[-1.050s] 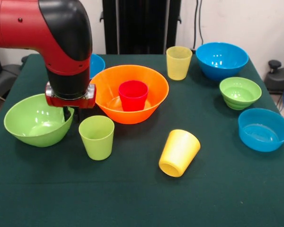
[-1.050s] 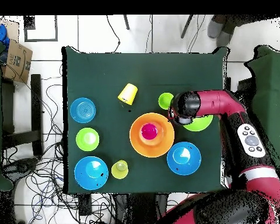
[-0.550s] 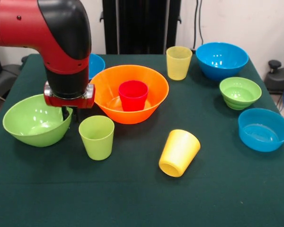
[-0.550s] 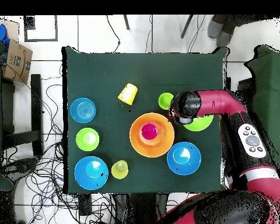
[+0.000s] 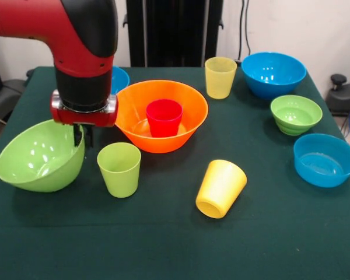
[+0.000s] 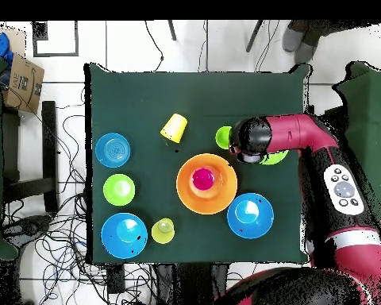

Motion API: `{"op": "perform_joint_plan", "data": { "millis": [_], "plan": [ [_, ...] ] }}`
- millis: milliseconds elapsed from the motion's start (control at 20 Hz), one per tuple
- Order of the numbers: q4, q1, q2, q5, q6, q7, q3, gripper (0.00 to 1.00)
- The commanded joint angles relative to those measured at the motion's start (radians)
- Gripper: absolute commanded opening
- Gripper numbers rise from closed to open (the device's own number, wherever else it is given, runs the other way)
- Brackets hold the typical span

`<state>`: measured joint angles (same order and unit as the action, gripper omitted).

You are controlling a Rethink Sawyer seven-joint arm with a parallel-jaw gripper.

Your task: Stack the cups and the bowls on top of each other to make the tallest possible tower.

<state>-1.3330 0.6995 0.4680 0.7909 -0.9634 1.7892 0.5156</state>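
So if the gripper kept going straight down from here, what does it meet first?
Probably the green tablecloth: the gripper points down at the rim of the tilted large lime green bowl, which it seems to hold already.

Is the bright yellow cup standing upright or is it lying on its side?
On its side. The bright yellow cup lies on the table, its closed base facing the camera.

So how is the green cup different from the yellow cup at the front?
The green cup stands upright with its mouth up; the yellow cup lies tipped on its side. The green cup sits close to the big green bowl; the yellow cup lies alone. Both are plain, handle-free and look similar in size.
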Motion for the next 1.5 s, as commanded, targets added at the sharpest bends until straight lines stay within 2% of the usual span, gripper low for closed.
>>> {"op": "perform_joint_plan", "data": {
  "millis": [50,550,1200,1500],
  "plan": [
    [0.026,-0.093,0.066,0.052,-0.132,-0.276,-0.006,0.00],
    [0.044,-0.144,0.130,0.065,-0.241,-0.310,-0.023,0.00],
    [0.141,-0.209,0.147,0.084,-0.399,-0.346,-0.007,0.00],
    [0.161,-0.245,0.160,0.073,-0.458,-0.303,-0.011,0.00]
  ]
}}
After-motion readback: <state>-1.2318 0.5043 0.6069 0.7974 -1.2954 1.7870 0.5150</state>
